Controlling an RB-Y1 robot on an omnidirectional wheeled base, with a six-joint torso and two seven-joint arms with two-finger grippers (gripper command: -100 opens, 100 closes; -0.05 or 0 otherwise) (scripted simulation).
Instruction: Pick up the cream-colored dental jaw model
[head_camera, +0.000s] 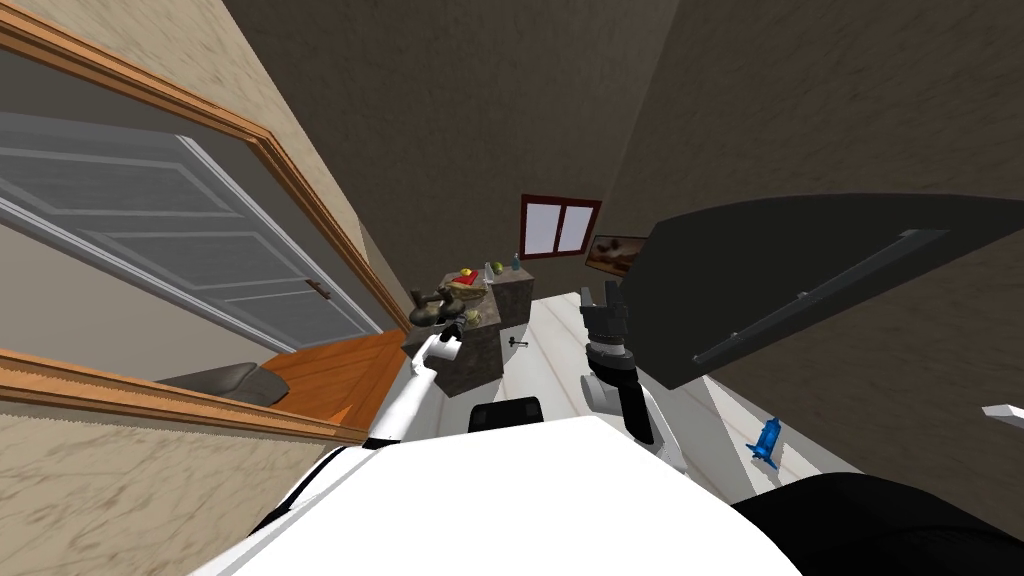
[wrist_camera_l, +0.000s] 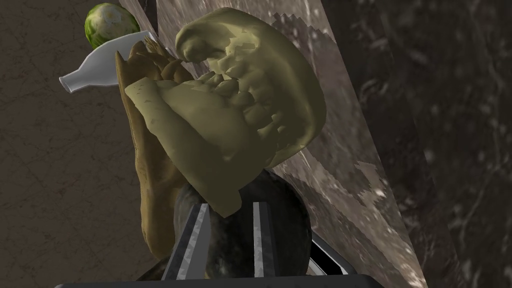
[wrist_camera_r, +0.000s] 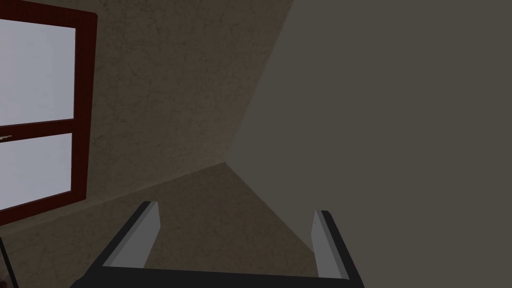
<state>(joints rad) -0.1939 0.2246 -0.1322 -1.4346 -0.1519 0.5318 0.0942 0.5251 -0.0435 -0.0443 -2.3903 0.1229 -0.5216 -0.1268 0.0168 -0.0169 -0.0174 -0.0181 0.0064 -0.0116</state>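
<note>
We find the left end effector (wrist_camera_l: 230, 204) reaching to the near left corner of the dark stone bench (head_camera: 482, 368). Its two fingers (wrist_camera_l: 196, 240) are drawn close together, clamped on the lower tip of the dental jaw model (wrist_camera_l: 235, 120). The model is a dull olive cream and stands tilted above the fingers, with its rows of teeth exposed. It sits in front of the bench's mottled top, close to the near edge. A brown, rough-surfaced object (wrist_camera_l: 150, 170) lies just beside the model and appears to touch it. Behind that are a white bottle (wrist_camera_l: 100, 70) on its side and a round green item (wrist_camera_l: 111, 22). A dark rounded object (wrist_camera_l: 282, 220) is directly behind the fingers. The right end effector (wrist_camera_r: 235, 209) is held raised beside a dark cabinet door (head_camera: 800, 280), well apart from the bench, with its fingers standing wide apart and nothing between them. A small blue object (head_camera: 766, 441) lies on the floor to the robot's right.
</note>
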